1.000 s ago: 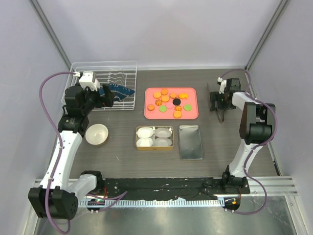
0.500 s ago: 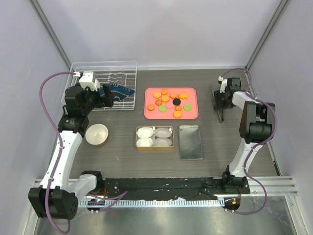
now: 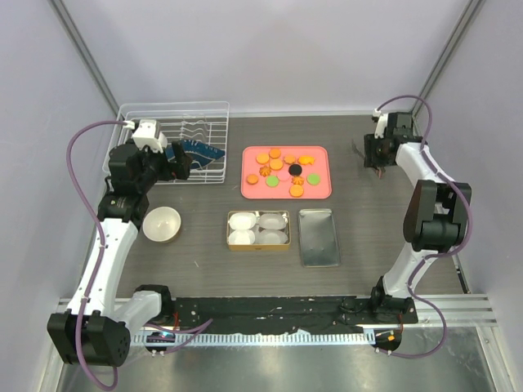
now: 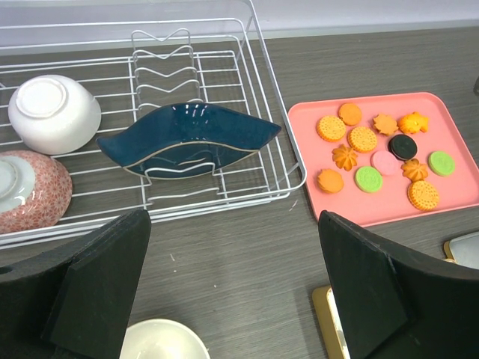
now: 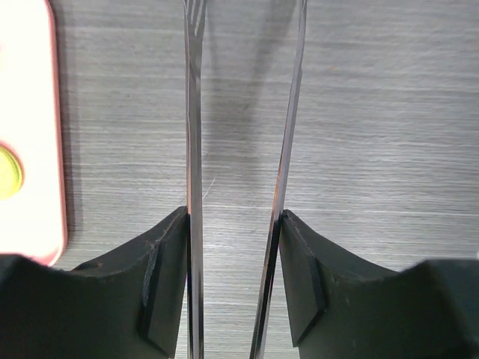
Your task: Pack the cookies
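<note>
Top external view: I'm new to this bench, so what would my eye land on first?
The pink rectangular tray at middle back, dotted with small round cookies, mostly orange. Just in front sits a gold rectangular tin holding white fluted paper cups; at far right, the right arm's fingers clamp thin metal tongs.

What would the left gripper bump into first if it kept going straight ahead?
Probably the white wire dish rack, by the blue dish. Whether the left gripper would hit table first I can't tell; depth is unclear.
</note>
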You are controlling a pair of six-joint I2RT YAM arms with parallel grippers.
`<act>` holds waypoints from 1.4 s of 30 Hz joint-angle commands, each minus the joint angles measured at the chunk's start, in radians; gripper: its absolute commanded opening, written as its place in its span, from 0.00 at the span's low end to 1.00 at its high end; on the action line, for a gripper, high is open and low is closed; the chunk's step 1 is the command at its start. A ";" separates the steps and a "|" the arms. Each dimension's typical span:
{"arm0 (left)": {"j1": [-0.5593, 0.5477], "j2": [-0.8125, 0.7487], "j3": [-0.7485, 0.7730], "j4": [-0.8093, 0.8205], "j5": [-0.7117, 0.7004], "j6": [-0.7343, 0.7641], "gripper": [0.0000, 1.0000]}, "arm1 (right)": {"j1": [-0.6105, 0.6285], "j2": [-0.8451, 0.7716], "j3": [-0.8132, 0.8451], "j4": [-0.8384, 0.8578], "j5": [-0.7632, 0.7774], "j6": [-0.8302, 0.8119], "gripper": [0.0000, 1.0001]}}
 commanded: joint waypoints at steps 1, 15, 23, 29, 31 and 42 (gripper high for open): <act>0.005 -0.026 -0.003 0.058 -0.001 0.018 1.00 | -0.002 -0.086 0.066 -0.040 0.042 -0.013 0.54; 0.005 -0.020 -0.008 0.065 0.005 0.011 1.00 | 0.011 -0.175 0.127 -0.115 -0.034 -0.017 0.55; 0.005 -0.015 -0.008 0.060 0.010 0.006 1.00 | 0.087 -0.270 0.112 -0.165 -0.086 -0.012 0.56; 0.005 -0.012 -0.005 0.058 0.015 0.003 1.00 | 0.211 -0.351 0.034 -0.196 -0.067 -0.027 0.56; 0.005 -0.011 -0.005 0.058 0.019 0.001 1.00 | 0.248 -0.362 0.008 -0.199 -0.056 -0.027 0.56; 0.005 -0.009 -0.011 0.054 0.016 0.005 1.00 | 0.335 -0.379 -0.095 -0.182 -0.010 -0.041 0.56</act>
